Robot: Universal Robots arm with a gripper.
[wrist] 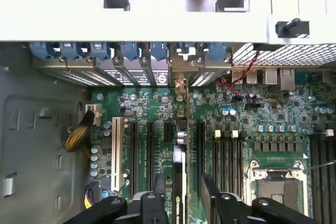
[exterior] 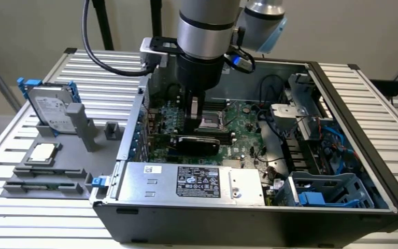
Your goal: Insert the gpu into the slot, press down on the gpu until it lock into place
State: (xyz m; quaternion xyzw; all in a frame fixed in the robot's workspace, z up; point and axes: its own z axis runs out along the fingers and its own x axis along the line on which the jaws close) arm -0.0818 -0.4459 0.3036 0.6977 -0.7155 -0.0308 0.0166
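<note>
Pincer [exterior: 194,120] is closing on the gpu [exterior: 197,141], which stands on its edge on the green motherboard [exterior: 244,124], inside the open computer case [exterior: 365,171], behind the grey power supply [exterior: 192,181].

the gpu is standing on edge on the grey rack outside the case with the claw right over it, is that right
Not quite. The gpu stands on edge inside the open computer case, on the green motherboard, not on the grey rack outside it. The exterior view shows this, with the claw right over the card as you said.
</note>
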